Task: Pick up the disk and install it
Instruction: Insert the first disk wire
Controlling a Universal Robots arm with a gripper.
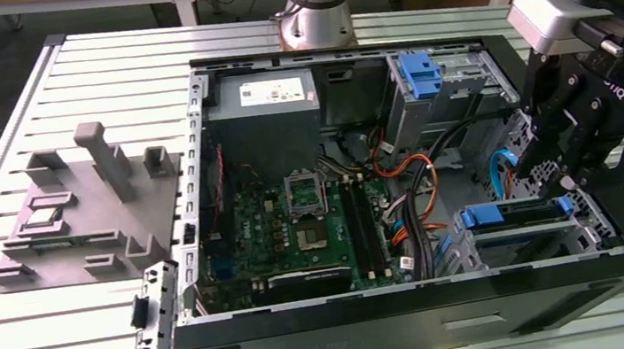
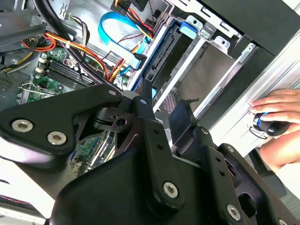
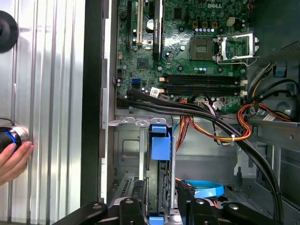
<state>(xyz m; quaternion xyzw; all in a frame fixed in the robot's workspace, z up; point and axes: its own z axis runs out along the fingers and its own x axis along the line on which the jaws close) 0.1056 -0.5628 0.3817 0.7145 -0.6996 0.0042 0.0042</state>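
The disk [image 1: 516, 214] lies in the lower drive bay of the open computer case [image 1: 343, 327], at the exterior view's right, its blue rail facing up. In the first wrist view the disk [image 3: 158, 140] stands on edge in the metal bay slot. My gripper [image 1: 561, 184] hangs just above that bay. Its black fingers [image 3: 133, 208] straddle the near end of the disk with a small gap on each side. In the second wrist view the gripper [image 2: 164, 105] is open, bay metal shows between the tips, and the disk [image 2: 171, 61] lies just beyond them.
Orange, black and blue cables [image 3: 220, 126] run between the bay and the motherboard [image 1: 294, 221]. A grey power-supply box [image 1: 263, 91] and a blue bracket [image 1: 419, 72] sit at the case's back. A grey fixture [image 1: 78, 212] stands on the slatted table. A hand [image 3: 14, 159] rests on a round knob [image 2: 272, 125].
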